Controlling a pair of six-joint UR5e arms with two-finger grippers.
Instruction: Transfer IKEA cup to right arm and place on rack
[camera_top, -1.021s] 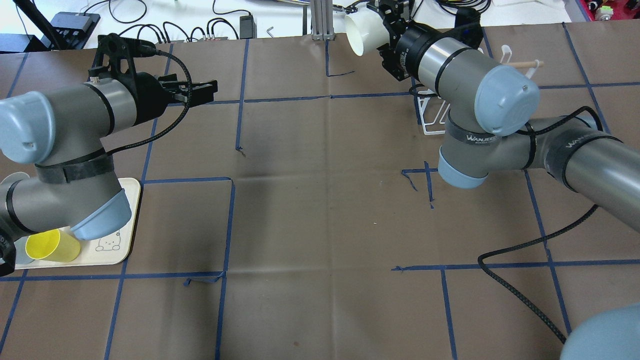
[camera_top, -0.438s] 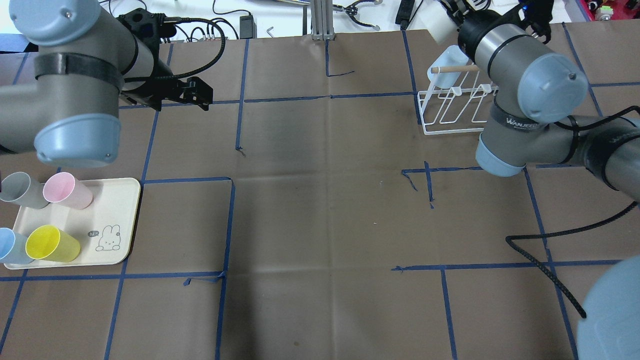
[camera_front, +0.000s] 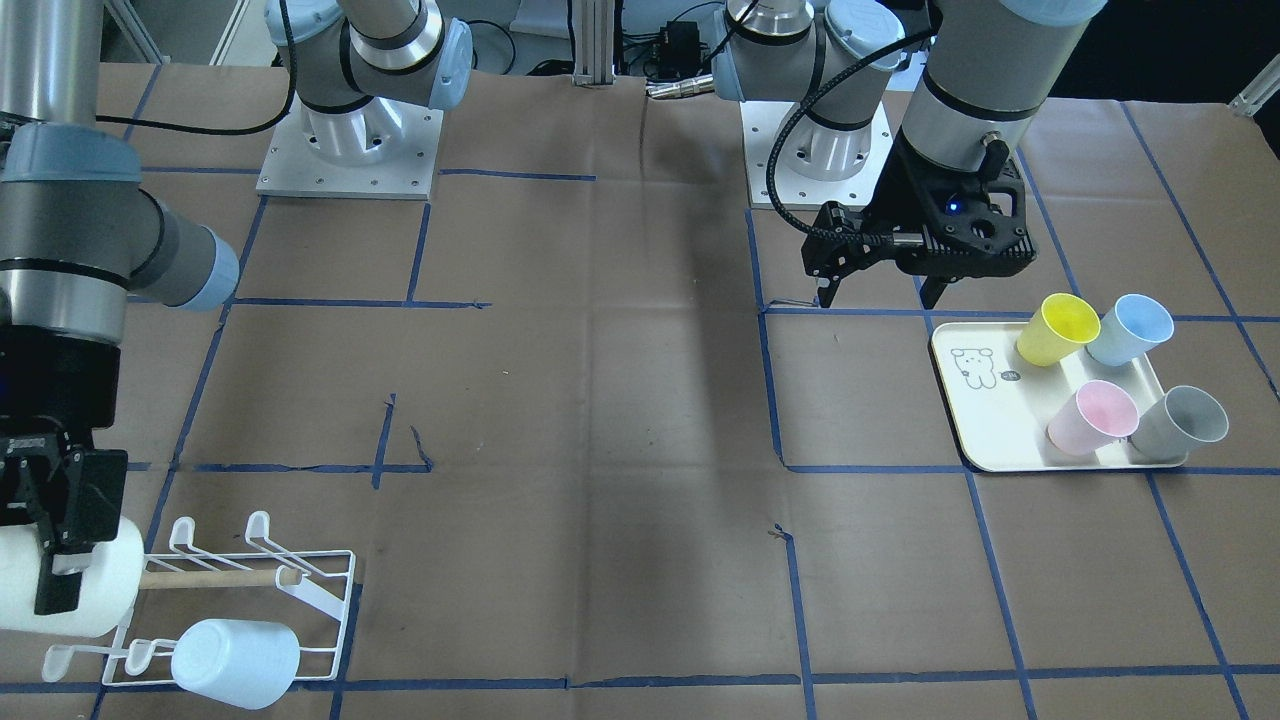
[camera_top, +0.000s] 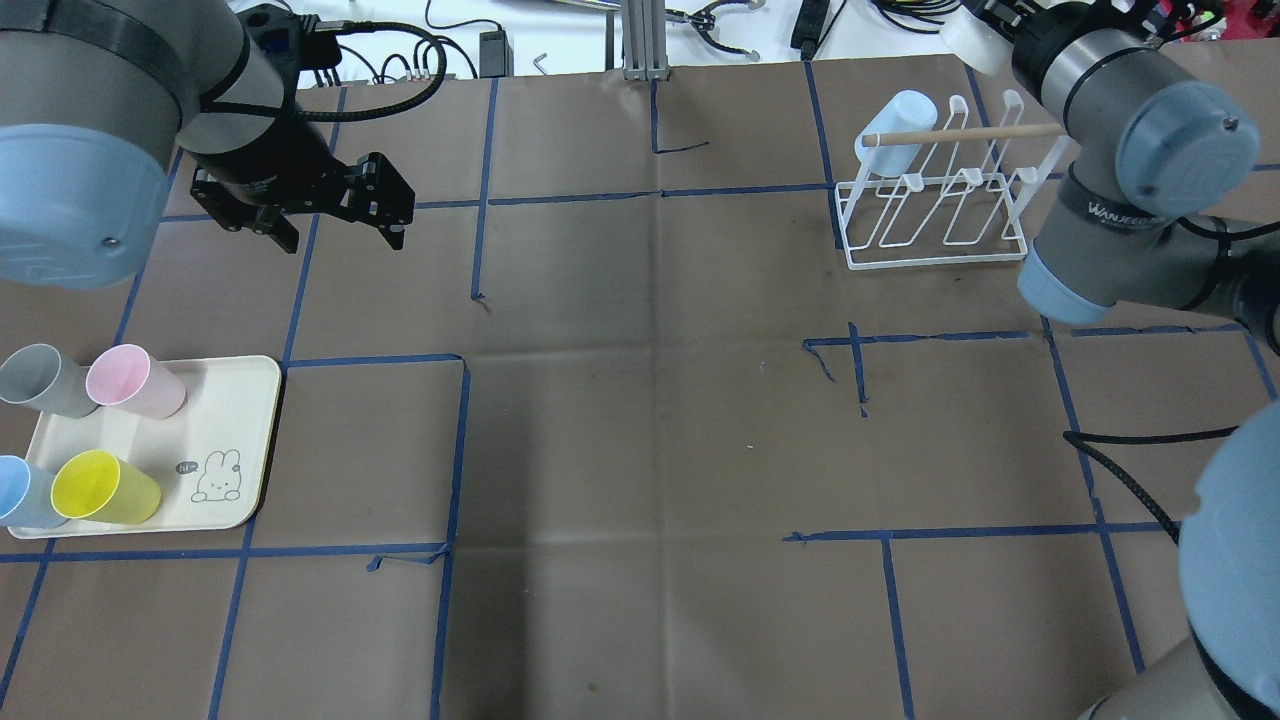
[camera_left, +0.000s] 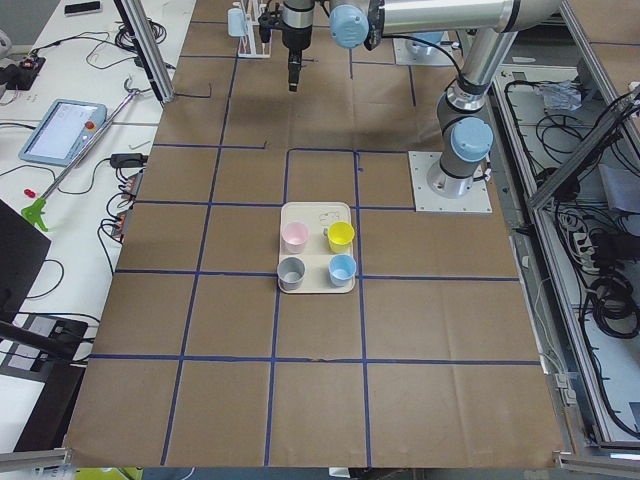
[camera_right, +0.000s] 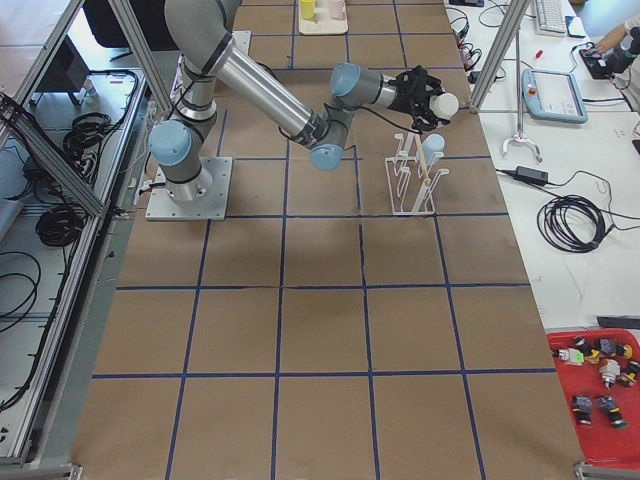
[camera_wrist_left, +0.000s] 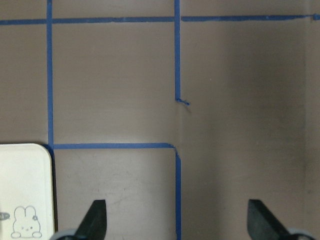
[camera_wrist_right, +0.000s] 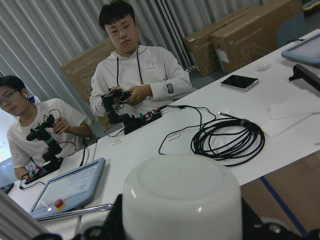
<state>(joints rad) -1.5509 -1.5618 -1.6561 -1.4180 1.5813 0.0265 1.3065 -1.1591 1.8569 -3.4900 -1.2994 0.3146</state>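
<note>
Right gripper (camera_front: 55, 575): jaws clamped on white IKEA cup (camera_front: 100, 585), 9 o'clock of rack (camera_front: 330, 600). Align mouth over free prong (camera_front: 258, 522), lower gently. Left gripper (camera_top: 344, 232): jaws apart, empty.

The white plastic cup (camera_front: 105, 585) is cut by the edge of the front-facing view, and it hides one finger of the black right gripper (camera_front: 58, 580). Of the black left gripper (camera_wrist_left: 176, 210) only two fingertips (camera_wrist_left: 96, 220) show in its wrist view. Outside one fingertip, the cream rectangular tray (camera_wrist_left: 22, 190) is cut off.

place: robotics lab | signs: taped-grid counter (camera_top: 640, 450); teach pendant (camera_left: 62, 130); cables (camera_right: 572, 222); people (camera_wrist_right: 140, 75) holding controllers (camera_wrist_right: 114, 101)
</note>
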